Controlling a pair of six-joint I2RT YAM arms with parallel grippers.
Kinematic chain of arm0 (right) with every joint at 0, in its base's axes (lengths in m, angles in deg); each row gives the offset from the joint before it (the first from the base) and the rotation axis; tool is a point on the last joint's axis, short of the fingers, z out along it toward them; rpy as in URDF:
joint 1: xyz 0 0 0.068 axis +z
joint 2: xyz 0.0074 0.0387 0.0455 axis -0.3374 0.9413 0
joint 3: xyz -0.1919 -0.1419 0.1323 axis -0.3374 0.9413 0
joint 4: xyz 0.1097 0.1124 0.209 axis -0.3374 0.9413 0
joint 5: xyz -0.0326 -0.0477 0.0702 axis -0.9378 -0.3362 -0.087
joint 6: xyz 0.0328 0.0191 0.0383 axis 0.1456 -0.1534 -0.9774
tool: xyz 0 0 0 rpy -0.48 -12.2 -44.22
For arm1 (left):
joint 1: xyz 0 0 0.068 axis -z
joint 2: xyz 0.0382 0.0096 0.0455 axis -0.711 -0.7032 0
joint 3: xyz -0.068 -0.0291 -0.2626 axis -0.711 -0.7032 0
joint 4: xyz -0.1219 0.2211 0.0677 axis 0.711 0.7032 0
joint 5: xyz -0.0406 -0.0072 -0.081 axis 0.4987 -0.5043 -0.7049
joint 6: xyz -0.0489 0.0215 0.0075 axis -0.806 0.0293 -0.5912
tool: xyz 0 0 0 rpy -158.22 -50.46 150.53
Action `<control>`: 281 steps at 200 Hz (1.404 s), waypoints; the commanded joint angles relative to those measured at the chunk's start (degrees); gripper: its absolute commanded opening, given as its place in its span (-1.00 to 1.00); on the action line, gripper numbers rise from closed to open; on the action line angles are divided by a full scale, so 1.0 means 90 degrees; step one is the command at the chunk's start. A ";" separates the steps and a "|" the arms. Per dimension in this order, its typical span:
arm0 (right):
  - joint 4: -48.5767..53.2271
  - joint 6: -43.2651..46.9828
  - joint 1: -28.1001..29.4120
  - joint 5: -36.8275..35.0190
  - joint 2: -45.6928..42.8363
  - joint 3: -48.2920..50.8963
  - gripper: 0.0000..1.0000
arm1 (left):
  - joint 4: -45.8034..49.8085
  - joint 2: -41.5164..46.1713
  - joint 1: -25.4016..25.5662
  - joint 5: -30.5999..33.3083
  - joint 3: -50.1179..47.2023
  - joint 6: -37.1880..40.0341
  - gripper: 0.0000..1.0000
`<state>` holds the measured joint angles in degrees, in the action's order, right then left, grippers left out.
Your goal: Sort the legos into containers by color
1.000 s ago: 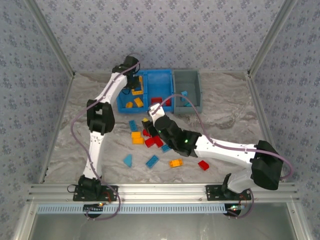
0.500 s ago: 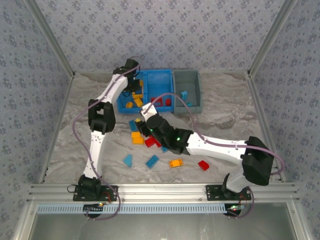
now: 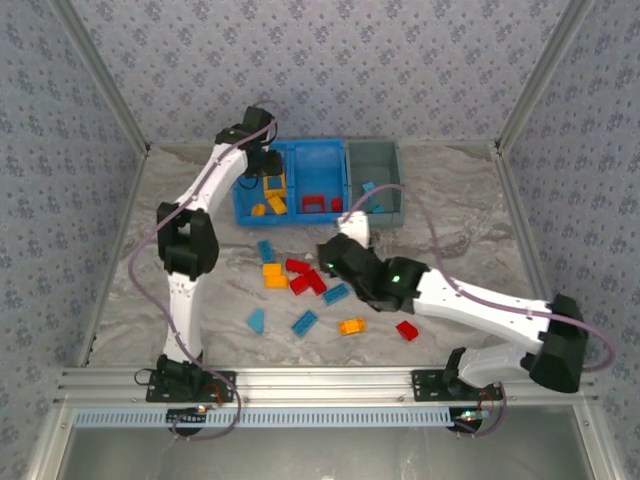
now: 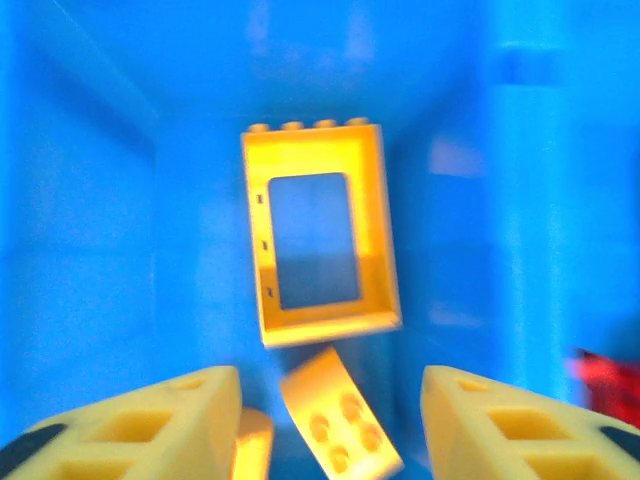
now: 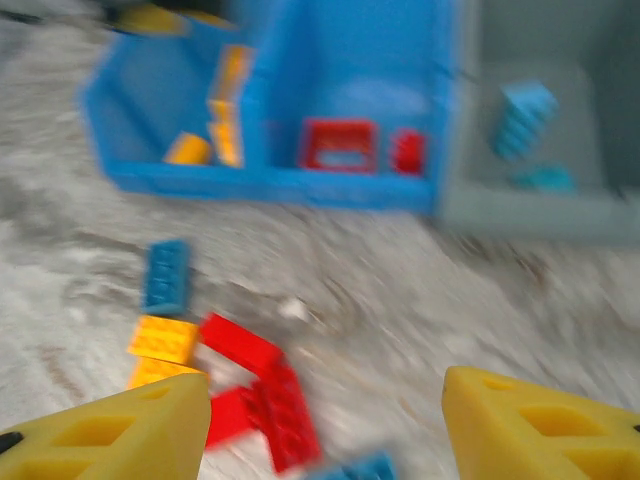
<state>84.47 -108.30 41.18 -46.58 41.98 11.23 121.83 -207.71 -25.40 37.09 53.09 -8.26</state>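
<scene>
**Reviewer:** How far along is the sort?

**Operator:** About half done, my call. The blue bin (image 3: 292,219) and the grey bin (image 3: 375,158) both have stock in them. I count about eleven legos loose on the counter (image 3: 460,240). That's three red bricks (image 3: 312,281), two orange blocks (image 3: 272,275) and a blue block (image 3: 266,250) close together. Nearer my end are a light blue wedge (image 3: 256,320) and a blue plate (image 3: 305,322). An orange piece (image 3: 351,326) and a red piece (image 3: 406,330) sit by the right arm.

**Reviewer:** Are the bins sorted right?

**Operator:** Looks clean to me. The blue bin's left compartment is yellow only. A yellow frame (image 4: 325,320) lies flat there with a yellow brick (image 4: 340,430) tilted just beside it. The right compartment is red, with a red frame (image 5: 340,145) and a red brick (image 5: 407,150) next to it. The grey bin holds light blue bricks (image 5: 525,115), two or three. It's too blurred to count.

**Reviewer:** And the grippers?

**Operator:** My left gripper (image 4: 330,390) hangs over the yellow compartment with its jaws apart and nothing between them. My right gripper (image 5: 325,400) is over the counter, near the loose pile and short of the bins. It's spread wide and empty too.

**Reviewer:** What's left to do?

**Operator:** All the loose pieces. Reds go to the right compartment, oranges to the left, blues to the grey bin.
</scene>
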 commanded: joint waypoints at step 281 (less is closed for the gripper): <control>0.0581 -0.1243 -0.2101 0.2792 -0.0831 0.1288 -0.56 | -0.1894 0.6860 0.6158 0.3542 -0.7032 -0.2581 0.27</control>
<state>94.11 -135.25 20.81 -17.42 25.83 37.24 93.83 -150.77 33.57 59.65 -14.86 -25.30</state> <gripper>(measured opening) 0.279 0.635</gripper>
